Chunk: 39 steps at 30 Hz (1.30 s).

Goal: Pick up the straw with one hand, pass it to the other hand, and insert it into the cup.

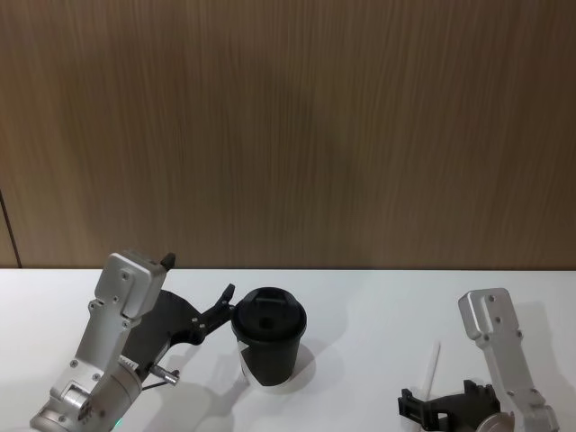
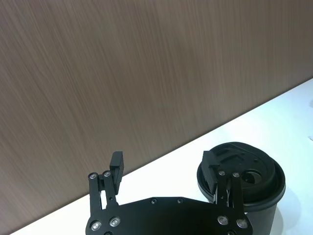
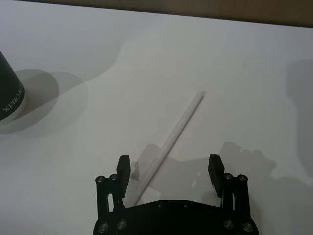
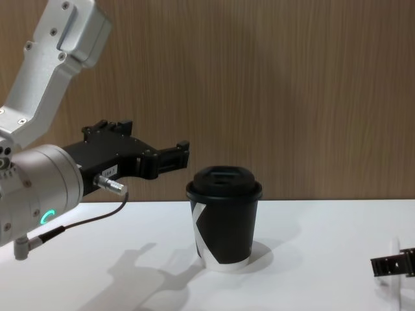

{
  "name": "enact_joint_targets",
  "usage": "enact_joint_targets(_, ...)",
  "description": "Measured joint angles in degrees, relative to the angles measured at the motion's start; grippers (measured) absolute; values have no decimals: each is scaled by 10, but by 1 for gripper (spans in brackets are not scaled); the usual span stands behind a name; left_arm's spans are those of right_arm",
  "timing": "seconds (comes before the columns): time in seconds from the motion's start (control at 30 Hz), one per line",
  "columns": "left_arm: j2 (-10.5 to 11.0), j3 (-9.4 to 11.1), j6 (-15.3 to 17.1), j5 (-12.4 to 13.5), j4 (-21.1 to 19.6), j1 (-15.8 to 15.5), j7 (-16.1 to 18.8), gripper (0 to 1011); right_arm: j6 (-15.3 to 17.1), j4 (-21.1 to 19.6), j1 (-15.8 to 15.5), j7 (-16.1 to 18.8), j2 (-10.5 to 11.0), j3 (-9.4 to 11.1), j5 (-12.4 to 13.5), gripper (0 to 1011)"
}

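The white straw (image 3: 172, 134) lies flat on the white table (image 3: 244, 63), to the right of the cup (image 1: 270, 340) in the head view (image 1: 433, 367). My right gripper (image 3: 168, 169) hangs low over the straw's near end, open, with the straw between its fingers and closer to one finger (image 3: 123, 169). It shows at the lower right in the head view (image 1: 432, 409). The black lidded cup (image 4: 224, 223) stands upright at the table's middle. My left gripper (image 2: 165, 169) hovers open and empty at lid height just left of the cup (image 2: 249, 183), one fingertip close to the lid.
A wood-panelled wall (image 1: 288, 126) runs along the table's far edge. Bare table lies between the cup and the straw, and in front of the cup. The left arm's silver cylinder with a green light (image 4: 39, 194) sits at the near left.
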Motion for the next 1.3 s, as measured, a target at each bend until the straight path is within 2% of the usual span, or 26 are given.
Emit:
enact_joint_targets(0.5,0,0,0,0,0,0,0,1003,2,1,-3,6,-2,-2,-8,1001)
enact_joint_targets(0.63,0,0,0,0,0,0,0,1003,2,2,-3,7,-3,-2,-9,946)
enact_joint_targets(0.8,0,0,0,0,0,0,0,1003,2,3,-3,10,-3,-2,-12,811)
enact_joint_targets(0.83,0,0,0,0,0,0,0,1003,2,3,-3,11,-3,-2,-12,811)
enact_joint_targets(0.9,0,0,0,0,0,0,0,1003,2,4,-3,12,-2,-2,-13,713)
enact_joint_targets(0.97,0,0,0,0,0,0,0,1004,2,4,-3,14,-2,-2,-14,675)
enact_joint_targets(1.13,0,0,0,0,0,0,0,1003,3,4,-5,20,2,-3,-16,490)
enact_joint_targets(1.2,0,0,0,0,0,0,0,1003,3,3,-6,22,3,-4,-16,448)
enact_joint_targets(1.3,0,0,0,0,0,0,0,1003,5,1,-9,26,7,-5,-18,309)
